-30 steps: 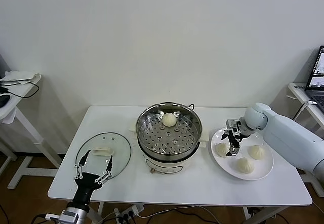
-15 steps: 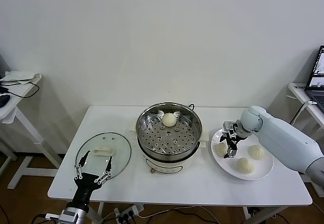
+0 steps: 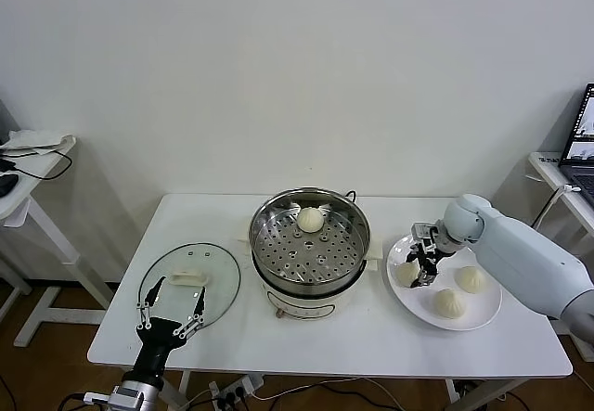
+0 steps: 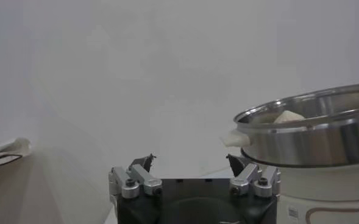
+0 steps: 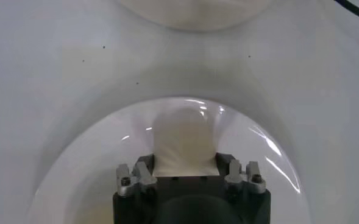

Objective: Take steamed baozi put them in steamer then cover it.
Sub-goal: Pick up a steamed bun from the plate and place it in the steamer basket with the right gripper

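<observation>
Right gripper (image 3: 419, 267): arm reaching inward, wrist bent down, fingers around a bun.
Left gripper (image 3: 172, 306): raised, fingers spread wide.

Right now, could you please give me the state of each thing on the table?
steamer: uncovered, one bun inside
cover: flat on table, left of steamer
plate: holds three buns
right gripper: fingers around the plate's leftmost bun
left gripper: open, over the cover's near edge

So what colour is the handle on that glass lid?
White, an oblong handle on the clear glass lid; the head view shows it best.
</observation>
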